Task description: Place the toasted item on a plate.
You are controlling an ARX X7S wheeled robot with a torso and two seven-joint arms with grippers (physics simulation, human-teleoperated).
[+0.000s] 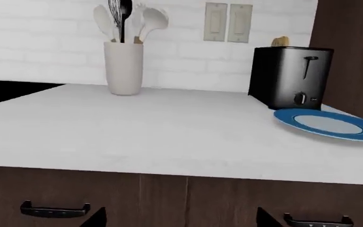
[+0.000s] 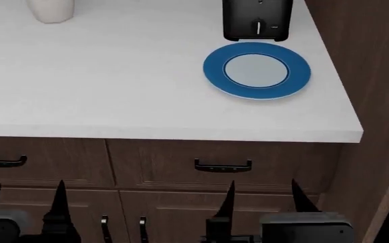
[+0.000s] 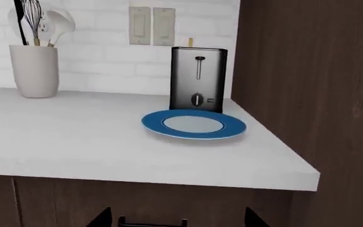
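1. Spanning every view: white countertop (image 2: 113,91) over brown drawers, a dark tall cabinet (image 3: 314,71) closing off its right end.
2. Standing at the back right: black toaster (image 1: 292,78), lever up, just behind the plate (image 2: 257,70).
3. Lying flat and bare near the right edge: that blue-rimmed plate, apart from both arms.
4. Hanging low before the drawers: left gripper (image 2: 24,200) and right gripper (image 2: 262,195), fingers spread apart, holding and touching nothing.
5. Poking from the toaster slot, seen in both wrist views only: the toasted item (image 1: 280,41), a tan sliver; head view cropping it out.
6. Showing whole in wrist views only: utensil crock (image 1: 123,67).
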